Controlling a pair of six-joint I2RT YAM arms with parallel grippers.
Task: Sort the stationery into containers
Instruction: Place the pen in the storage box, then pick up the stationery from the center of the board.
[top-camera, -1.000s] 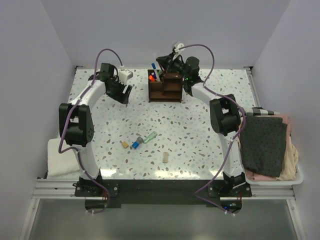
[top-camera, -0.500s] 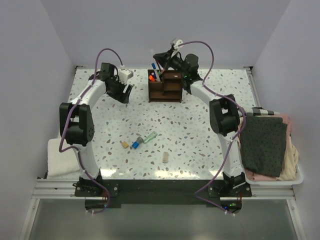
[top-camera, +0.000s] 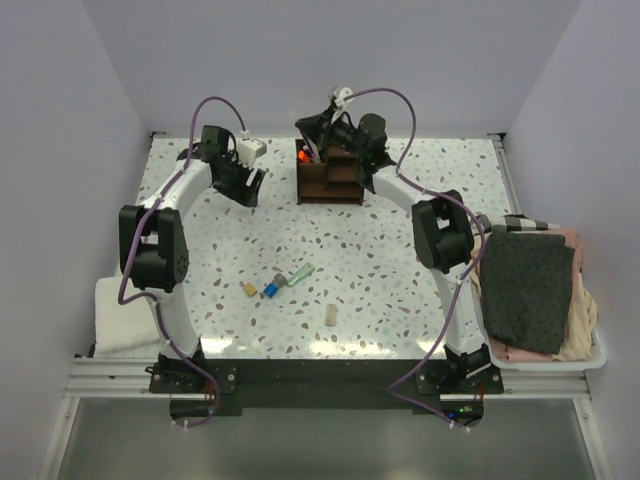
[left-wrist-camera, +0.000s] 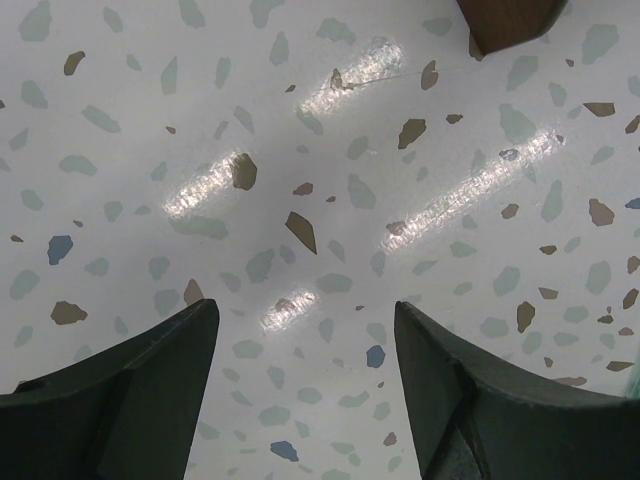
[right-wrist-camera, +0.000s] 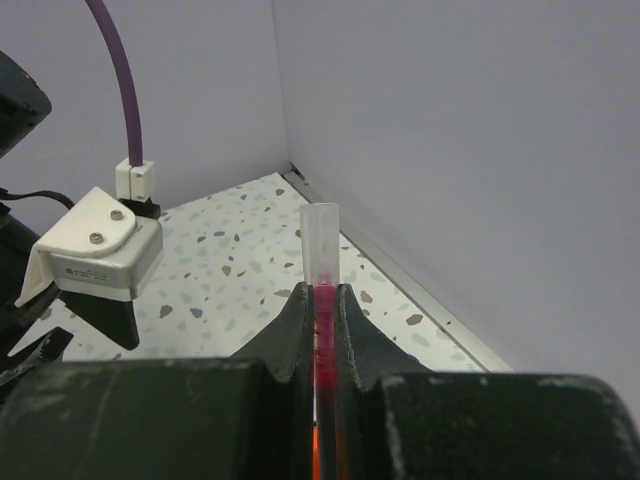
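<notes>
Right gripper (right-wrist-camera: 322, 300): clamped on a red pen (right-wrist-camera: 320, 250), with both jaws pressed against the barrel.
Pen position: held above the rear left compartment of the wooden organizer (top-camera: 335, 182), where other pens are seen standing.
Pen axis: roughly upright, across the fingers. The clear capped end points up above the fingertips, and the other end hangs below the jaws.
Left gripper (left-wrist-camera: 302, 318): fingers apart and nothing held, hovering over the speckled table (left-wrist-camera: 120, 150) near an organizer corner.
Unsorted items: green marker (top-camera: 300, 273), blue-capped piece (top-camera: 270, 289) and tan block (top-camera: 331, 314), all lying well apart from the organizer.
Risk: if the pen is released while tilted, it may strike a divider or the standing pens and fall outside. A sideways push may also shift the organizer.
</notes>
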